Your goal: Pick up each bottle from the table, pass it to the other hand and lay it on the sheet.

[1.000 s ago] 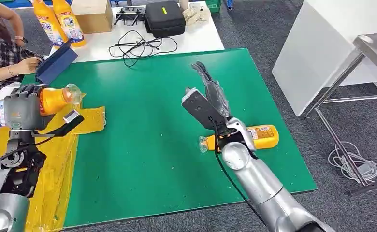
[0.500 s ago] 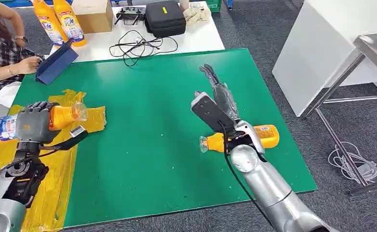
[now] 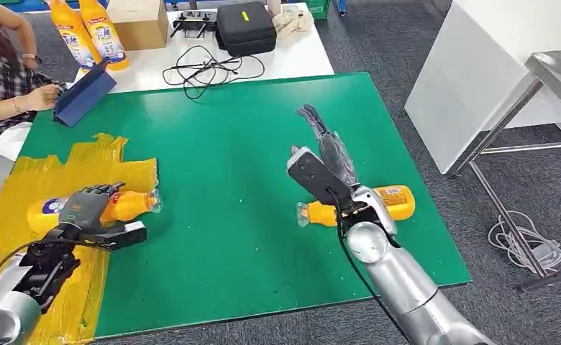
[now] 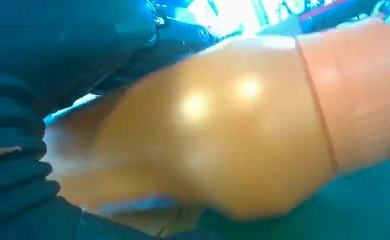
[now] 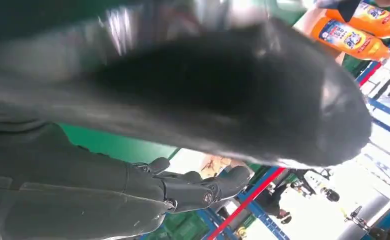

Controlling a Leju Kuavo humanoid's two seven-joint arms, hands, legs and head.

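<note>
The left hand (image 3: 90, 205) is low over the yellow sheet (image 3: 62, 172) at the left side of the green table mat (image 3: 249, 144), and its dark fingers are opening to let go of an orange bottle (image 3: 123, 205) that lies on its side on the sheet, the cap end pointing toward the mat. In the left wrist view the bottle's orange body (image 4: 223, 125) is very close to the camera and blurred. The right hand (image 3: 324, 144) is raised above the mat with the fingers stretched out and apart, holding nothing. A second orange bottle (image 3: 389, 201) lies on its side on the mat, partly hidden behind the right forearm. Two more orange bottles (image 3: 90, 32) stand on the white table (image 3: 292, 54) behind.
</note>
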